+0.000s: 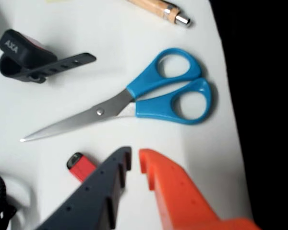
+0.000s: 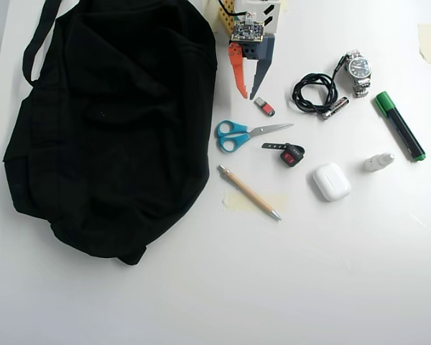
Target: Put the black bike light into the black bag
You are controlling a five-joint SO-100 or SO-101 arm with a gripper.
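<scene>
Claw [image 2: 248, 95] slightly apart, empty, beside black bag [image 2: 108, 122]. Black bike light [image 2: 290, 154] lying right of scissors [image 2: 241, 134] in overhead view

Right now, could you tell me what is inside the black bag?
Nothing can be seen inside. In the overhead view the black bag lies as a closed dark mass and its fabric covers any contents. The black bike light is outside, on the table beside the scissors.

one bag [image 2: 108, 129], one scissors [image 2: 237, 134], one pen [image 2: 248, 192], perhaps one battery [image 2: 335, 108].
</scene>
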